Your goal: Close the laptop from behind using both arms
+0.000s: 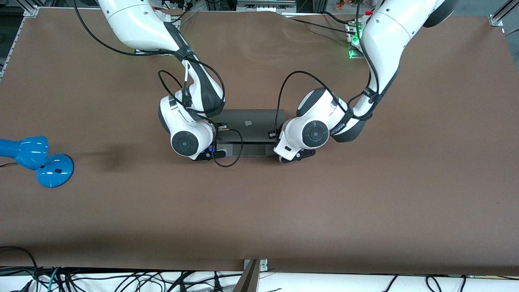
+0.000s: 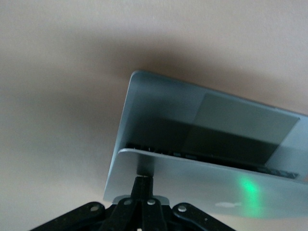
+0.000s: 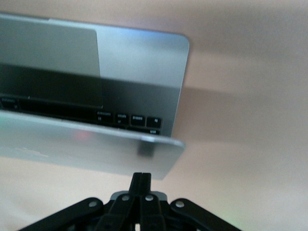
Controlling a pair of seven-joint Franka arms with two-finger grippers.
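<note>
- The laptop sits near the middle of the brown table, its lid tilted partway down over the keyboard, with the trackpad strip showing on the side nearer the front camera.
- The left arm reaches down from its base and bends at the wrist over the laptop corner toward its own end of the table.
- The right arm mirrors it over the other corner.
- From the front the white wrists hide both fingertips.
- The left wrist view shows the left end effector with its fingers pressed together into one point, the tip touching the lid's back near its upper corner.
- The right wrist view shows the right end effector likewise pinched together, its tip just off the lid's edge; contact is not clear.
- Only the wrist views reveal the keys in the gap under the lid.
- A blue lamp lies at the right arm's end of the table.
</note>
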